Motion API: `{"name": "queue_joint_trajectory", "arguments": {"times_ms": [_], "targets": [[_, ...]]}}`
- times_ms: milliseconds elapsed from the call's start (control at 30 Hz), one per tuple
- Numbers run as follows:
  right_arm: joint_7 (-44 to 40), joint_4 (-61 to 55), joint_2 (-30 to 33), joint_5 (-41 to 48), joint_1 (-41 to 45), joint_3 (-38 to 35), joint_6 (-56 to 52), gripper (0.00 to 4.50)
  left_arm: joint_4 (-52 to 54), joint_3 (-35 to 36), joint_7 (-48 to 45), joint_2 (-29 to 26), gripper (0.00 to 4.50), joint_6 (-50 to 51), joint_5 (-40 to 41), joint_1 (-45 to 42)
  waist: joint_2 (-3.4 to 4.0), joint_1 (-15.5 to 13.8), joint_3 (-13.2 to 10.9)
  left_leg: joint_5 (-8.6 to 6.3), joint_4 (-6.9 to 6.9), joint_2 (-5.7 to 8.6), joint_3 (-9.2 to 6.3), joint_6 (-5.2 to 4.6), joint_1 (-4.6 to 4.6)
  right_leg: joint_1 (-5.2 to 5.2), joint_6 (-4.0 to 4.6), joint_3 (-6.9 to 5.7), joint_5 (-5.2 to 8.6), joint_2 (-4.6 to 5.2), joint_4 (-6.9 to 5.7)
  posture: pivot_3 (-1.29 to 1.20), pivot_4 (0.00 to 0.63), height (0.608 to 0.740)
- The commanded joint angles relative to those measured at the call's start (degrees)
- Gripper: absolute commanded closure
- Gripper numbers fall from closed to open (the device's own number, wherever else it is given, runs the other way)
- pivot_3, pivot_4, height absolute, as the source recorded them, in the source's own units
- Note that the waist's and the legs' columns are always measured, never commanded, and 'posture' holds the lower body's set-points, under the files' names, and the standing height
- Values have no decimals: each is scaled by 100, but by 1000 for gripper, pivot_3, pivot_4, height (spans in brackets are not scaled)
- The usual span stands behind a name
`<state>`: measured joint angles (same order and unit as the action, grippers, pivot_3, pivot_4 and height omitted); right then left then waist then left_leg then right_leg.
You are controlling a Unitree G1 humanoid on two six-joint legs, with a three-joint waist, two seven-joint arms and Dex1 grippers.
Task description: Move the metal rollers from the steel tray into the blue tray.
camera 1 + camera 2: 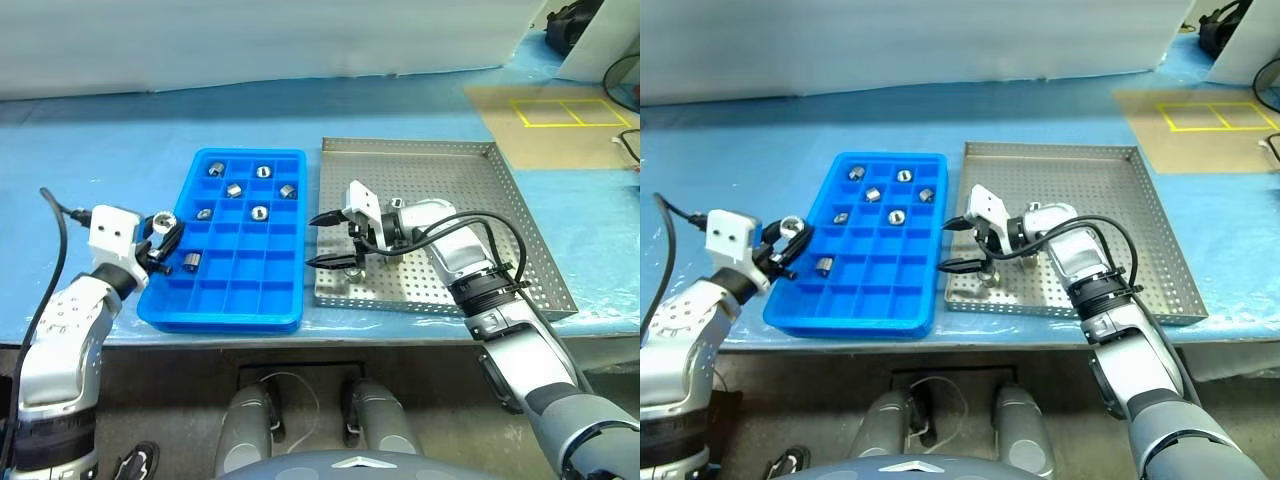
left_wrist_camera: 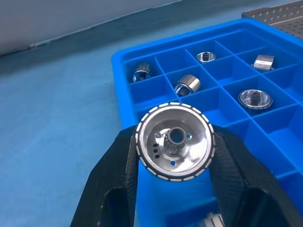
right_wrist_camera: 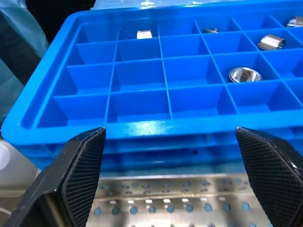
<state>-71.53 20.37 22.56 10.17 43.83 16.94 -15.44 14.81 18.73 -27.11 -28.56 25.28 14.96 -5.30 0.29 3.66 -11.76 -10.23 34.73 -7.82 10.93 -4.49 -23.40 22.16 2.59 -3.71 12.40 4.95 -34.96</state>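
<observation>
**Q:** Nearest the camera, what does the left hand (image 2: 174,156) carry?

**A:** One wide, flat metal roller (image 2: 174,142), pinched at its rim between the two black fingers (image 2: 118,170). Its open face with the centre hole turns toward the wrist camera. The hand sits at the blue tray's (image 1: 160,300) left edge, with the roller over the rim there.

**Q:** Contents of the blue tray?

**A:** Seven rollers counted in the head view, each in its own compartment. Six sit in the far half: one at the far left corner (image 1: 215,168), one (image 1: 264,171) in the far row further right, two in the second row (image 1: 234,190) (image 1: 288,190), and two in the third row (image 1: 204,213) (image 1: 259,212). A seventh (image 1: 188,261) lies in the left column nearer the front, just beside the left hand. The near rows are otherwise bare.

**Q:** Right hand (image 1: 328,240)?

**A:** Spread wide, holding nothing. It points toward the blue tray from over the steel tray's (image 1: 520,200) near left corner, fingertips close to the gap between the two trays.

**Q:** Any rollers in the steel tray?

**A:** Yes; one lies in plain view just under the right hand's lower finger. Another lies on the perforated floor just beyond the right wrist.

**Q:** Layout?

**A:** Both trays rest side by side on the blue-covered table (image 1: 120,150), steel tray on the right.
</observation>
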Motion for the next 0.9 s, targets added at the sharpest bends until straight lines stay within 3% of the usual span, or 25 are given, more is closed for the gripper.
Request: {"name": "queue_joint_trajectory", "arguments": {"times_ms": [33,267,733,767,900], "targets": [[56,-377,83,46,-117,-115,-57,0,-187,-170,-119,-83,2779,-249,-12,-239,-6,17,3,0,-2,-2,7,-1,0,4,0,3,0,-1,1,-382,150,740],[227,-715,194,81,-327,-176,-246,0,-698,-515,-301,-78,2779,-426,-58,-549,-9,28,6,2,-17,-10,43,-24,-48,69,5,15,-1,-4,7,-430,150,740],[433,-890,243,88,-445,-196,-301,0,-959,-765,-542,-28,2779,-392,114,-779,-10,44,6,0,-16,-13,59,-22,-43,71,10,25,-4,-4,4,-453,150,740],[440,-888,243,89,-444,-195,-296,0,-960,-775,-519,-16,2053,-426,89,-776,-9,44,6,0,-16,-13,59,-22,-43,71,10,25,-4,-4,4,-453,150,740],[458,-845,227,84,-414,-193,-275,0,-981,-808,-434,-32,818,-523,-25,-821,-10,45,6,0,-16,-13,60,-23,-42,71,10,25,-4,-4,4,-451,150,740]]}}
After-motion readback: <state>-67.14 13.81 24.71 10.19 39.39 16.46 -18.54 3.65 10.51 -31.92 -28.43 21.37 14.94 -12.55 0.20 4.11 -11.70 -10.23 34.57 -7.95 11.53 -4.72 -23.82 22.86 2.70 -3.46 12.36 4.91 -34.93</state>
